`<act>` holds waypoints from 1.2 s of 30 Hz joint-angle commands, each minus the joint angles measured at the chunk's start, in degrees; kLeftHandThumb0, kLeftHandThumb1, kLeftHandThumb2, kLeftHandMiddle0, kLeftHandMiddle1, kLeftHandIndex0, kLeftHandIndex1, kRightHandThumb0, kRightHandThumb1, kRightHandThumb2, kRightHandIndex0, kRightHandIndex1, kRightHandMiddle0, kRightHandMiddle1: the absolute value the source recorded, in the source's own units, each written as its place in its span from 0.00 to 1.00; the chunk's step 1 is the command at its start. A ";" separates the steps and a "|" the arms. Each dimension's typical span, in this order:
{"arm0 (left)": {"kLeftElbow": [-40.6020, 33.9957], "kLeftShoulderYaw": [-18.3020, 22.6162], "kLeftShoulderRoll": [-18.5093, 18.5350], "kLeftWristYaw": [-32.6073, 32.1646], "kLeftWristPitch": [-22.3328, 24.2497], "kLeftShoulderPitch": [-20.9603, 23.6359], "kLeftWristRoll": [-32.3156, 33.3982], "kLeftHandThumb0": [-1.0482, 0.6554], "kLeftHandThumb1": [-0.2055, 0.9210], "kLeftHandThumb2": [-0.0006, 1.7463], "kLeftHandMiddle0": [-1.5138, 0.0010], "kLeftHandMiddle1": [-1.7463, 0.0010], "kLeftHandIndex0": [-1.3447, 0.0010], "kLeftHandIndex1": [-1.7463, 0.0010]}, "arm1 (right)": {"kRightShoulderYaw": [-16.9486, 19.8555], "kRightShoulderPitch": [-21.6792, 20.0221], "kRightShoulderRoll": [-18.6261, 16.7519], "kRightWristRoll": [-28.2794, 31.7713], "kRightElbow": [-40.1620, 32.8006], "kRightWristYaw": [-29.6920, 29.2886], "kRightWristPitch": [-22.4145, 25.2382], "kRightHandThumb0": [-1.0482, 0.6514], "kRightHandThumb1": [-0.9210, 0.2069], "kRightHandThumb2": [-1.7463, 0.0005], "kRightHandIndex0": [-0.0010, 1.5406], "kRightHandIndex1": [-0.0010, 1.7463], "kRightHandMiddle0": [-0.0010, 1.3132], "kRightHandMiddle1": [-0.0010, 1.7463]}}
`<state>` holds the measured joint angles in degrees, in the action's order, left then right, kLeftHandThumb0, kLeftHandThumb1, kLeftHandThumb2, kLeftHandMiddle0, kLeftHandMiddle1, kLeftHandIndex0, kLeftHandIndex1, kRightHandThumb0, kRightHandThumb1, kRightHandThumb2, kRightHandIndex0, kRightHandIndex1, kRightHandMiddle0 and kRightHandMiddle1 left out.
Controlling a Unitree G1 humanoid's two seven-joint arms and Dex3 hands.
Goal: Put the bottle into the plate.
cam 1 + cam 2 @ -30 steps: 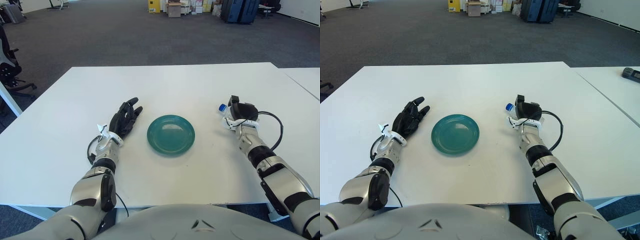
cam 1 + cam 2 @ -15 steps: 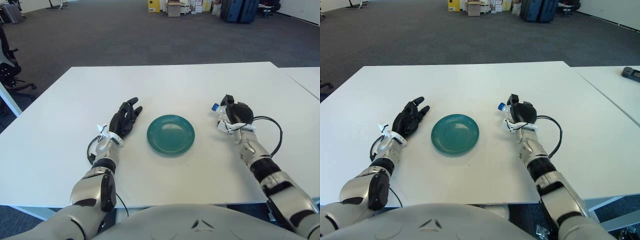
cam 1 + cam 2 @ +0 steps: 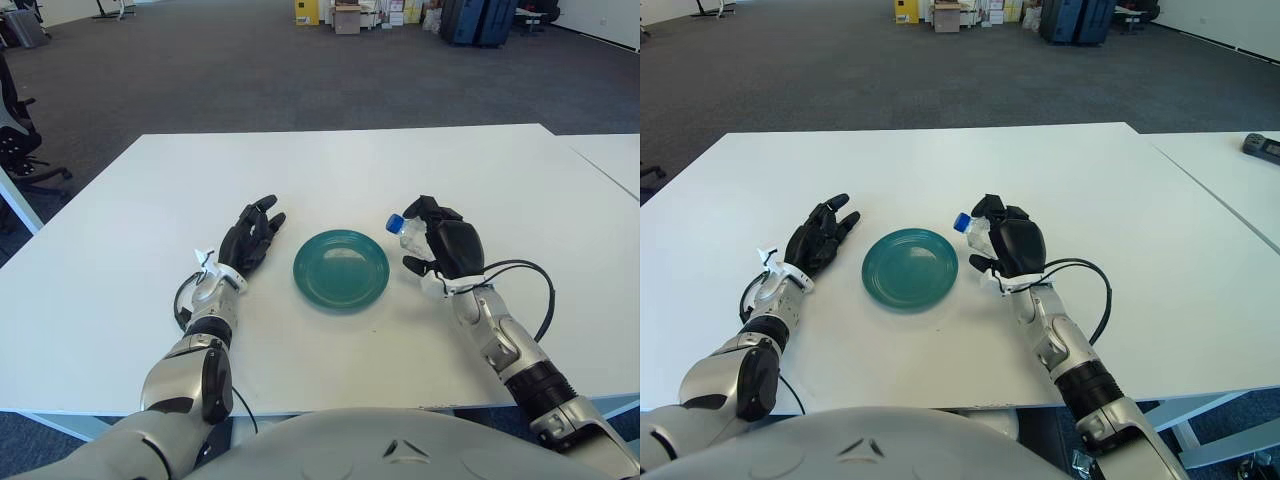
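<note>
Here, surface: white table point(image 3: 330, 165), grey-carpeted room.
Right hand point(image 3: 447, 248): grips clear blue-capped plastic bottle point(image 3: 407, 230) beside round teal plate point(image 3: 341, 268).
Left hand point(image 3: 248, 236): fingers extended, empty.

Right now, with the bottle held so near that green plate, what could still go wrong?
Two things, I'd guess. The right robot hand grips the bottle tilted, blue cap toward the plate; released like that, it may roll off the shallow dish. The bottle is also still beside the plate's right rim, not over it, so a low approach could knock the plate sideways. The left robot hand, left of the plate, isn't holding it in place.
</note>
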<state>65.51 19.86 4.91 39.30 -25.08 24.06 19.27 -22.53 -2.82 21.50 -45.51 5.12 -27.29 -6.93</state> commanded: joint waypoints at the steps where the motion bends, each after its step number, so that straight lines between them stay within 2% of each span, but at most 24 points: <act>1: 1.11 -0.36 -0.48 -0.09 1.61 -1.02 -0.44 0.24 1.00 0.40 0.68 0.65 0.93 0.47 | -1.16 -0.03 0.48 -2.21 -2.53 0.07 -2.63 0.62 0.66 0.15 0.46 1.00 0.37 1.00; 11: 1.23 -0.72 -0.93 -0.61 1.64 -0.69 -0.85 0.24 1.00 0.39 0.68 0.66 0.93 0.47 | -3.21 -1.36 0.93 -2.76 -1.28 4.73 -8.11 0.62 0.66 0.15 0.46 1.00 0.37 1.00; 22: 1.08 -0.35 -1.38 -0.55 2.00 -0.70 -0.32 0.25 1.00 0.38 0.67 0.66 0.93 0.47 | -4.39 -2.33 -0.24 -5.39 1.08 4.30 -10.69 0.62 0.68 0.13 0.48 1.00 0.38 1.00; 26: 1.26 -0.39 -1.59 -0.85 2.06 -0.61 -0.45 0.25 1.00 0.39 0.68 0.67 0.94 0.47 | -5.95 -5.41 -2.07 -7.94 3.09 3.91 -10.67 0.62 0.72 0.11 0.50 1.00 0.40 1.00; 31: 1.13 -0.35 -1.80 -0.83 2.10 -0.57 -0.38 0.25 1.00 0.39 0.68 0.68 0.94 0.47 | -6.89 -7.58 -3.38 -7.90 4.93 5.01 -10.93 0.62 0.70 0.12 0.49 1.00 0.39 1.00; 36: 0.96 -0.46 -1.99 -1.65 2.35 -0.56 -0.61 0.24 1.00 0.38 0.68 0.69 0.94 0.47 | -8.53 -11.73 -5.71 -8.67 9.68 4.95 -10.74 0.62 0.70 0.12 0.49 1.00 0.39 1.00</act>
<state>65.37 19.83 3.48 39.03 -24.68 24.33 19.28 -30.66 -10.37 17.08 -53.19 12.68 -21.91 -17.49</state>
